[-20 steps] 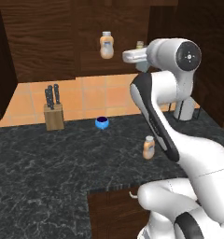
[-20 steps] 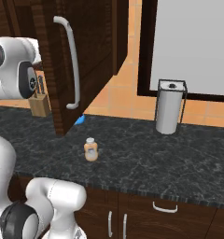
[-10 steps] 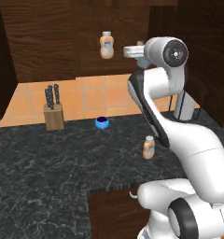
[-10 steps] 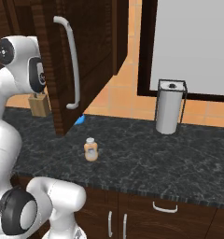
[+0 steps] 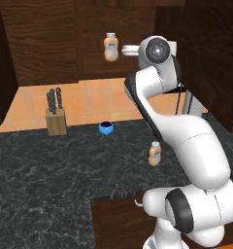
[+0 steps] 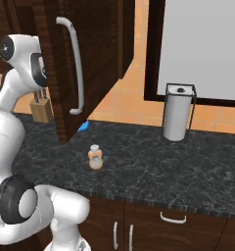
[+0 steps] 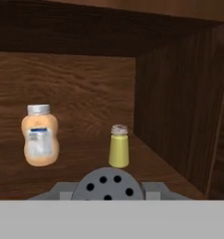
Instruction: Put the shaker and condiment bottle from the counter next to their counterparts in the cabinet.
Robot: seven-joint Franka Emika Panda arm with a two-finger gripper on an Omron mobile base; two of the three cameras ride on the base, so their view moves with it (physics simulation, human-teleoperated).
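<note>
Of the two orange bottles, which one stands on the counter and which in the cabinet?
The condiment bottle stands alone on the black counter. Its paler twin bottle is on the cabinet shelf, left of the yellow-green shaker.

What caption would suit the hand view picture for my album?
Fingers carry the grey shaker into the cabinet, towards the yellow-green shaker and paler bottle.

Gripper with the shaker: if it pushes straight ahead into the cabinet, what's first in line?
Probably the slim yellow-green shaker, nearly dead ahead of the shaker held in the gripper; depth is unclear.
</note>
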